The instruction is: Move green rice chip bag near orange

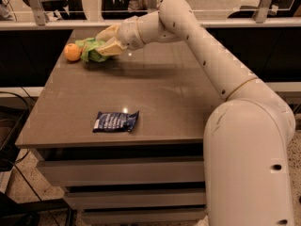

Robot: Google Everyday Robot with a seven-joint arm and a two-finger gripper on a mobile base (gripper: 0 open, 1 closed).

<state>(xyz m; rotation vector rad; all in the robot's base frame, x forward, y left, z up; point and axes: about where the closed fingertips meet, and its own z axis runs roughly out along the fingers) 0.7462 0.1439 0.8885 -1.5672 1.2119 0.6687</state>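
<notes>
Far back on the table point(160, 98), near its left corner, sits the green bag point(92, 53). It is crumpled and rests on the table top. The orange point(72, 52) is just to the left of it, so close that the two look like they touch.

The gripper point(104, 40) is right at the bag, on the bag's right side and a little over it. The bag's right end is tucked in at the gripper. I cannot tell if the gripper is squeezing the bag or only sitting around it.

The big white arm point(197, 36) reaches in from the right. It goes up from the round white body point(249, 164) at the front right, bends at the top, and then stretches left over the back of the table to the bag.

A small blue packet point(115, 121) lies flat near the front edge of the table, well apart from the bag and the orange. The table top is brown and shiny.
</notes>
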